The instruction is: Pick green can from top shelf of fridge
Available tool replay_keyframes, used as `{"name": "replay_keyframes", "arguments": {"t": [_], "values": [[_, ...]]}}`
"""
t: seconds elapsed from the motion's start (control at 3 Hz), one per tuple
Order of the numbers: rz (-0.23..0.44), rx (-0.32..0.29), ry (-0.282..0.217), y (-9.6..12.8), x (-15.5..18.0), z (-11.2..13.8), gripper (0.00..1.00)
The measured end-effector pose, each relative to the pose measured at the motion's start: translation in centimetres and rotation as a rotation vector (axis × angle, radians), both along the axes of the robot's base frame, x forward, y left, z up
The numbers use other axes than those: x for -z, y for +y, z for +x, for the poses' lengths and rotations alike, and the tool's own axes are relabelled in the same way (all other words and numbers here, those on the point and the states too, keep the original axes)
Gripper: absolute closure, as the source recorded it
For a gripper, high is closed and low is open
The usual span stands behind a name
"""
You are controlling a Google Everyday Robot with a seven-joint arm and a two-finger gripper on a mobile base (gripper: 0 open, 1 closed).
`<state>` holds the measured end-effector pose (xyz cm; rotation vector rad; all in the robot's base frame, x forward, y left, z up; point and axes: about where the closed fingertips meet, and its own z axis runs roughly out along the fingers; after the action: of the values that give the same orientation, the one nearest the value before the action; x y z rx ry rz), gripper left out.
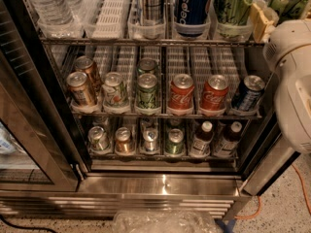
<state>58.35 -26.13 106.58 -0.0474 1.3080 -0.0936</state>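
Streaky metal, the green can (233,4) stands on the top shelf (146,41) right of the blue can (193,6); farther right hovers the gripper (264,19), empty, so the approach seems unfinished and lining up comes next.

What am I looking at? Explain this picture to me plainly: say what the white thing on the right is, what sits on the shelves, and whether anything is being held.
This is one camera view, looking down into a large steel-framed display fridge. The bulky white shape at the right is the robot's arm. The tan piece at its upper end is the gripper, level with the chrome wire top shelf and just right of the tall metallic green can. As far as I can see, it holds nothing. Left of that can stand a tall blue Pepsi can and, further along, a clear plastic water bottle. The rack below carries short cans, two red cola cans among them.
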Motion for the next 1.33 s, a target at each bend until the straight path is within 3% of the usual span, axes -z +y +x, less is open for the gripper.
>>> {"name": "replay_keyframes", "arguments": {"t": [0.33, 1.33], "values": [[0.001, 0.001, -0.001, -0.07, -0.01, -0.02, 0.24], [0.003, 0.020, 0.000, -0.28, 0.03, 0.12, 0.90]]}}
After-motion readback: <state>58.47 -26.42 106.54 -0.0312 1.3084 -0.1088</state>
